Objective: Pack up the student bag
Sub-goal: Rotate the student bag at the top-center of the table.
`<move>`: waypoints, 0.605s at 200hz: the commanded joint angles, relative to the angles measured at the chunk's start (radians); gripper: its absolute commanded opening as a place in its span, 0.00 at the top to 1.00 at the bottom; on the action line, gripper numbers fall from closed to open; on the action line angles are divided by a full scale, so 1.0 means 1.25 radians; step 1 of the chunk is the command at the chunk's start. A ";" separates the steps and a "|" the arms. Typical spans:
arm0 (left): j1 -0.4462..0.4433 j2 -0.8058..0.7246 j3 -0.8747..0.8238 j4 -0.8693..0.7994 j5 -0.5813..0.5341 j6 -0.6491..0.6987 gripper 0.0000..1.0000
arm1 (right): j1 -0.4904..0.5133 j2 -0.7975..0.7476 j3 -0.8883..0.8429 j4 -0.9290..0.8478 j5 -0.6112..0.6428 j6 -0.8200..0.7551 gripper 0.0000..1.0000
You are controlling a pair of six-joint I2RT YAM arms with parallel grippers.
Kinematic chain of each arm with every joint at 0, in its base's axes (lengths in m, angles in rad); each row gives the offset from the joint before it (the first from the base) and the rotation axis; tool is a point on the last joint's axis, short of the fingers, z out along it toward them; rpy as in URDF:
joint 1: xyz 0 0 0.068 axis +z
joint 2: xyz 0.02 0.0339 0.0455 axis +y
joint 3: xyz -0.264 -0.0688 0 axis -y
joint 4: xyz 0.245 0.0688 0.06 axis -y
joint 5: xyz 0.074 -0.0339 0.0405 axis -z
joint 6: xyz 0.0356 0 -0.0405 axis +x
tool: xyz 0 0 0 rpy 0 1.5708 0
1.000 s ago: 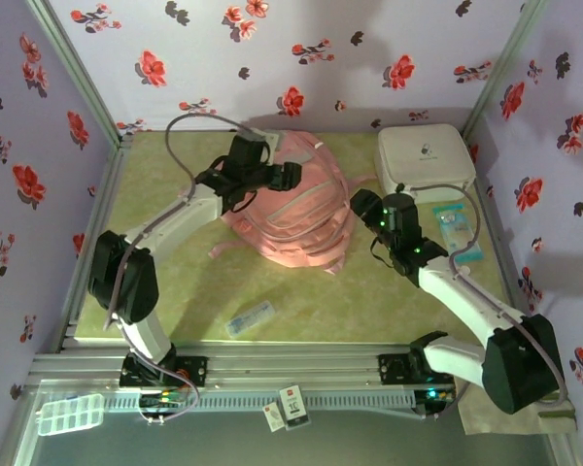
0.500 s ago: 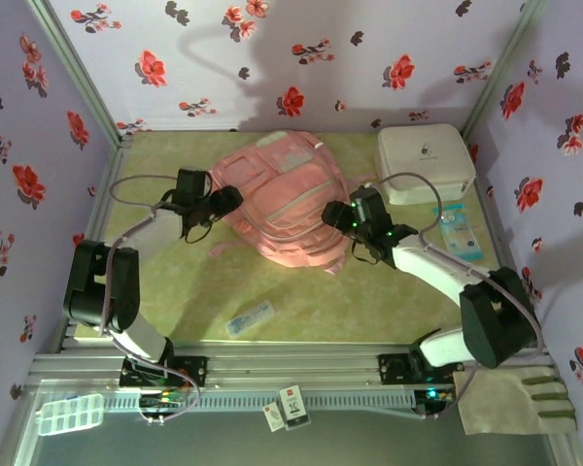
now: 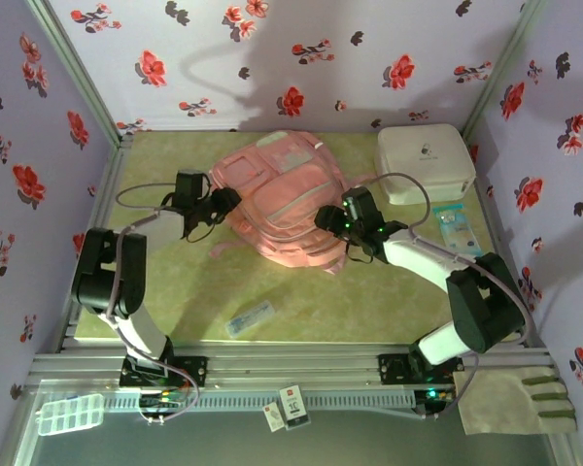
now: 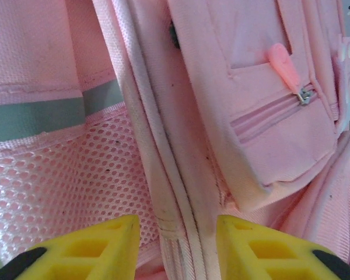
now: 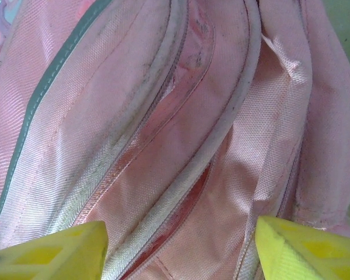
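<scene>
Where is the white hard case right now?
In the top view the white hard case sits in the far right corner, just right of the pink backpack, a teal packet in front of it.

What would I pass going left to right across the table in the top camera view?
left gripper → student bag → white hard case

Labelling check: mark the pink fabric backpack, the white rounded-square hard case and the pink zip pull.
Pink fabric backpack (image 3: pixel 290 209): top external, front panel.
White rounded-square hard case (image 3: pixel 425 160): top external, lid centre.
Pink zip pull (image 4: pixel 284 65): left wrist, mid-tab.
</scene>
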 commanded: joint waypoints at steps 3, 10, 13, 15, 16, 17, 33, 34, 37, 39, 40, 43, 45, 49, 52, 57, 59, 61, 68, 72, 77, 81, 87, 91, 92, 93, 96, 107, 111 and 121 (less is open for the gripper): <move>0.008 0.027 -0.007 0.058 0.051 -0.030 0.65 | 0.005 0.025 0.029 0.022 -0.010 -0.006 0.34; 0.009 0.034 -0.005 0.067 0.059 -0.035 0.66 | 0.005 0.031 0.033 0.021 -0.009 -0.011 0.35; 0.008 0.036 -0.004 0.070 0.061 -0.038 0.66 | 0.005 0.034 0.036 0.021 -0.008 -0.014 0.35; 0.008 0.039 -0.004 0.073 0.063 -0.039 0.67 | 0.005 0.036 0.037 0.021 -0.008 -0.016 0.36; 0.008 0.039 -0.004 0.073 0.064 -0.040 0.67 | 0.005 0.037 0.038 0.021 -0.007 -0.017 0.36; 0.008 0.040 -0.004 0.075 0.064 -0.041 0.67 | 0.005 0.038 0.039 0.021 -0.007 -0.018 0.36; 0.009 0.052 0.000 0.086 0.073 -0.050 0.70 | 0.004 0.056 0.055 0.020 -0.001 -0.037 0.38; 0.009 0.052 0.000 0.087 0.073 -0.050 0.71 | 0.004 0.058 0.057 0.020 -0.001 -0.040 0.38; 0.009 0.054 0.001 0.089 0.074 -0.052 0.71 | 0.004 0.061 0.061 0.019 0.000 -0.045 0.39; 0.009 0.055 0.001 0.090 0.076 -0.053 0.72 | 0.004 0.064 0.064 0.018 0.001 -0.049 0.39; 0.009 0.055 0.001 0.091 0.077 -0.054 0.72 | 0.004 0.066 0.066 0.018 0.001 -0.052 0.39; 0.009 0.055 0.001 0.095 0.077 -0.056 0.74 | 0.003 0.069 0.071 0.018 0.003 -0.058 0.39; 0.008 0.056 0.001 0.097 0.078 -0.057 0.74 | 0.003 0.072 0.074 0.017 0.005 -0.061 0.39; 0.009 0.057 0.000 0.103 0.079 -0.060 0.76 | 0.002 0.078 0.081 0.016 0.008 -0.069 0.40; 0.009 0.056 -0.001 0.108 0.079 -0.062 0.78 | 0.002 0.085 0.086 0.016 0.010 -0.074 0.40; 0.008 0.055 -0.003 0.117 0.079 -0.065 0.82 | 0.001 0.093 0.095 0.016 0.011 -0.083 0.41; 0.009 0.054 -0.004 0.120 0.079 -0.065 0.83 | 0.000 0.097 0.098 0.018 0.011 -0.086 0.41; 0.009 0.053 -0.006 0.125 0.079 -0.067 0.84 | -0.001 0.102 0.104 0.018 0.012 -0.089 0.41; 0.008 0.048 -0.013 0.139 0.079 -0.075 0.88 | -0.005 0.115 0.116 0.019 0.017 -0.097 0.42; 0.008 0.045 -0.018 0.149 0.079 -0.080 0.90 | -0.007 0.124 0.124 0.019 0.021 -0.101 0.42; 0.008 0.039 -0.026 0.162 0.080 -0.087 0.92 | -0.009 0.135 0.135 0.019 0.023 -0.104 0.42; 0.009 0.035 -0.032 0.176 0.079 -0.091 0.94 | -0.012 0.146 0.145 0.022 0.024 -0.107 0.43; 0.009 0.028 -0.044 0.195 0.079 -0.099 0.96 | -0.015 0.161 0.160 0.024 0.020 -0.111 0.43; 0.009 0.024 -0.053 0.205 0.080 -0.106 0.98 | -0.018 0.173 0.173 0.025 0.015 -0.112 0.43; 0.009 0.023 -0.055 0.207 0.079 -0.108 0.98 | -0.018 0.176 0.176 0.024 0.014 -0.112 0.43; 0.009 0.021 -0.056 0.210 0.079 -0.109 0.98 | -0.019 0.178 0.179 0.026 0.013 -0.113 0.43; 0.010 0.017 -0.062 0.216 0.079 -0.114 0.99 | -0.020 0.187 0.188 0.027 0.008 -0.116 0.43; 0.012 0.003 -0.083 0.236 0.077 -0.129 1.00 | -0.025 0.216 0.219 0.031 -0.008 -0.121 0.44; 0.013 -0.003 -0.090 0.241 0.076 -0.134 1.00 | -0.027 0.227 0.231 0.034 -0.015 -0.124 0.44; 0.014 -0.022 -0.111 0.250 0.069 -0.146 1.00 | -0.032 0.260 0.265 0.034 -0.034 -0.128 0.44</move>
